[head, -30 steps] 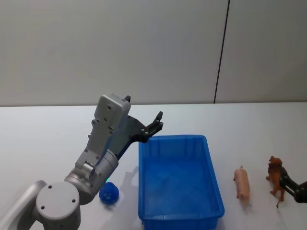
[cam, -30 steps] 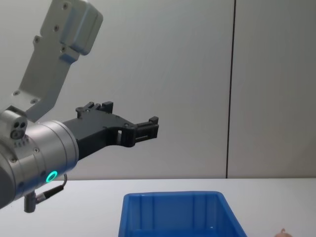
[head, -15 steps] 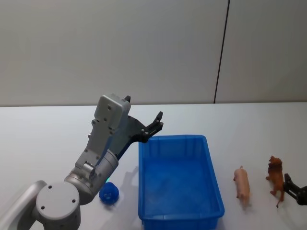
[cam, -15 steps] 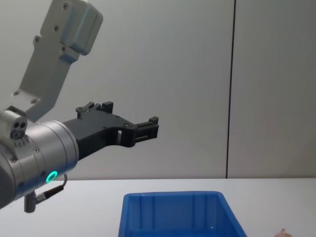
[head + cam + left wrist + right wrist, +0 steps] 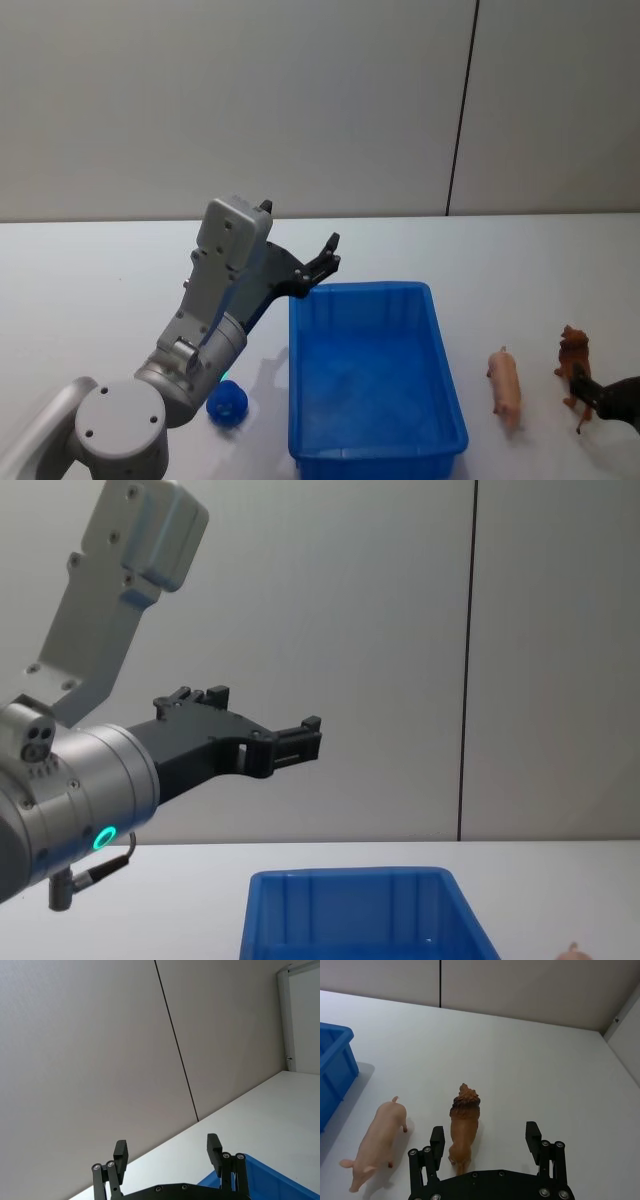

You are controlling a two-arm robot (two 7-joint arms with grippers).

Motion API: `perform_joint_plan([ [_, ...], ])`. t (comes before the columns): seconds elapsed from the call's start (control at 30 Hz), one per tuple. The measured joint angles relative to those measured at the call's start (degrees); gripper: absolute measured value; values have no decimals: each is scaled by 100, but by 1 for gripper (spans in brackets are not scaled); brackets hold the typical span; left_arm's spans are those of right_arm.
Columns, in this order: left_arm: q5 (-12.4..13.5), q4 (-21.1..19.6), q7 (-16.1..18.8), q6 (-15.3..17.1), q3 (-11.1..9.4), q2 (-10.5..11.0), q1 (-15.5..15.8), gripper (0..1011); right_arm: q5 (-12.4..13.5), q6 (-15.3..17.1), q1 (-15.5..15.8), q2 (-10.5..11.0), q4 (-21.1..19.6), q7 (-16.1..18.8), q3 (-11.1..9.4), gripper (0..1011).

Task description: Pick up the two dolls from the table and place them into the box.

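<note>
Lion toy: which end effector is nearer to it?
Right. The right end effector is open around the rear of the lion; the left end effector hangs across the blue box, above its far left corner.

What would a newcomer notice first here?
The bright blue box in the middle of the white table, with the left claw open and raised near its far left corner. To the box's right are a pink pig and a brown lion, the open right claw poised at the lion.
</note>
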State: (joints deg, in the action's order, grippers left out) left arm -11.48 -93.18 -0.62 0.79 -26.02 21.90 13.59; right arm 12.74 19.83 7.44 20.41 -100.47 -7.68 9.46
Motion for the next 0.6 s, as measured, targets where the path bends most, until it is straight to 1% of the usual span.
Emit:
perform_joint_plan([
  [0.2,0,0,0,0,0,0,0,1001,9,87,-249,-160,338,71,30,1000],
  [0.6,0,0,0,0,0,0,0,1001,-29,271,-719,-491,966,29,103,1000],
])
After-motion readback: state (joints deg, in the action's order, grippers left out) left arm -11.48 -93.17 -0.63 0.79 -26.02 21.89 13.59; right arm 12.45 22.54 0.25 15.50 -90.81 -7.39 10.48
